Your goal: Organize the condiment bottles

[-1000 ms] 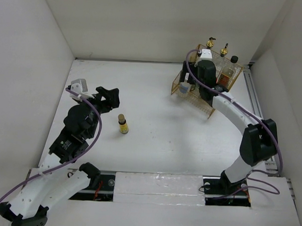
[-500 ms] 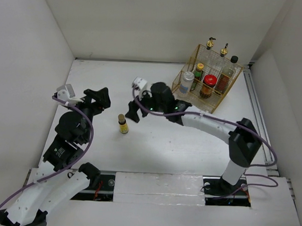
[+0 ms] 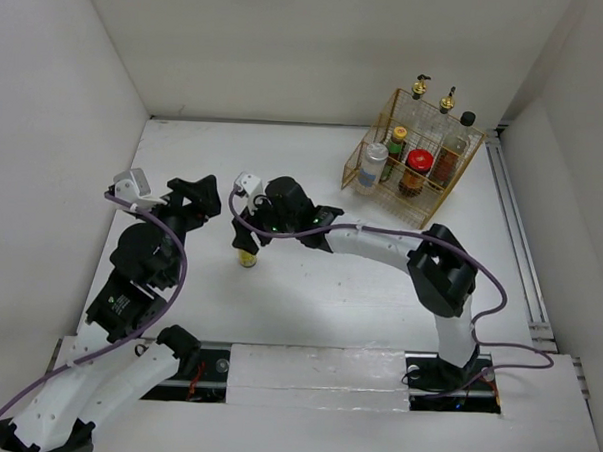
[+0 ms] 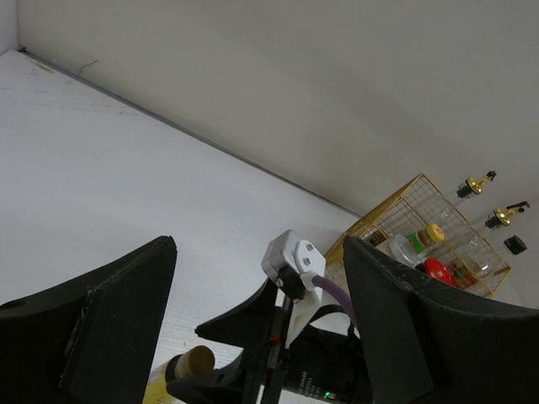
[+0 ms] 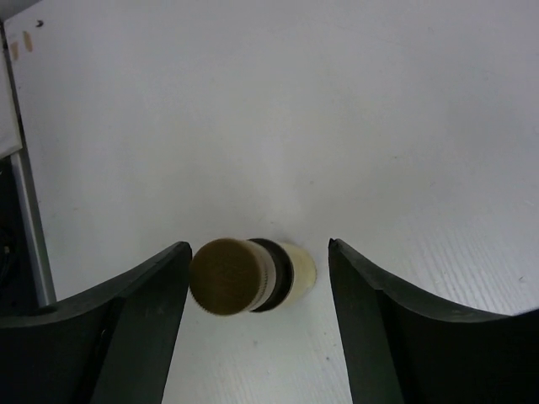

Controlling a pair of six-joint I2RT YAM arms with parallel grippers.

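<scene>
While six of the condiment bottles stand in the yellow wire basket [image 3: 388, 202] at the far right corner of the counter [image 3: 308, 306], the tiny gold-capped bottle [image 5: 226, 276] stands alone and upright on the bare white surface left of centre, well apart from the basket. In the basket, the two clear gold-spouted cruets [image 3: 421, 88] occupy the back, the black-capped dark bottle [image 3: 467, 119] is at the back right, the yellow-capped sauce bottle [image 3: 398, 135] and the red-lidded jar [image 3: 418, 161] sit in the middle, and the grey-lidded shaker [image 3: 370, 171] is at the front left.

The right arm stretches across the counter from its base, and the right tool [image 3: 246, 242] sits over the tiny bottle. Its fingers are spread to either side of the cap; one looks close to the cap's edge, while a clear gap remains on the other side, so it is released and grips nothing.

The left tool [image 4: 259, 246] hovers just to the left, released too, with nothing between its fingers. From its wrist camera, the right arm's wrist and its white camera block [image 4: 286, 257] stand to the right of the bottle, whose cap and part of its yellow body show at the bottom edge.
</scene>
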